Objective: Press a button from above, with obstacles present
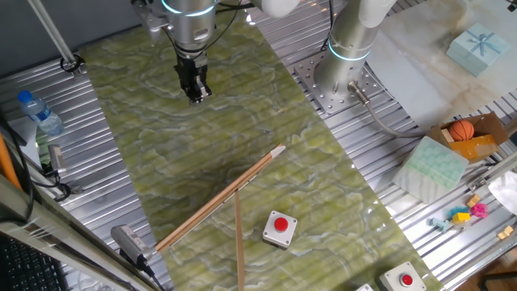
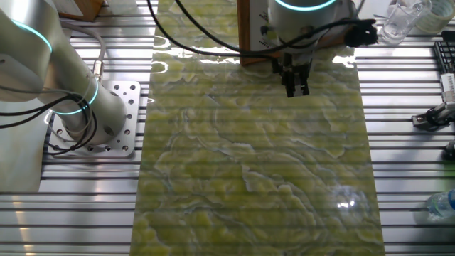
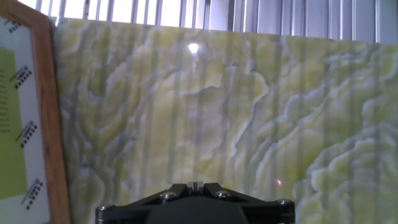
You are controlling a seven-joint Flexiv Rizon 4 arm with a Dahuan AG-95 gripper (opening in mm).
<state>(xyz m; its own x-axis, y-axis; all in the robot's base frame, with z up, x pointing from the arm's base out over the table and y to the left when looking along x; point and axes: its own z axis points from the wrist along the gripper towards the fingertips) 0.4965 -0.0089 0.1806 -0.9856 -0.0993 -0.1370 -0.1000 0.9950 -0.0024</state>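
Observation:
The button (image 1: 280,224) is round and red, set in a small light grey box on the green marbled mat (image 1: 242,121) at the near right. A wood-framed board, seen edge-on, and its prop meet at an angle just left of it: the board stands diagonally, the prop (image 1: 239,242) runs toward the near edge. My gripper (image 1: 196,97) hangs over the far end of the mat, far from the button. It also shows in the other fixed view (image 2: 296,89). In the hand view its fingertips (image 3: 195,184) touch each other and hold nothing. The button is out of the hand view, but the board shows at its left.
A second grey red-button box (image 1: 405,280) sits at the near right corner. A second arm's base (image 1: 347,61) stands right of the mat. A water bottle (image 1: 39,113) is at the left. The wood-framed board (image 3: 28,112) stands near the gripper.

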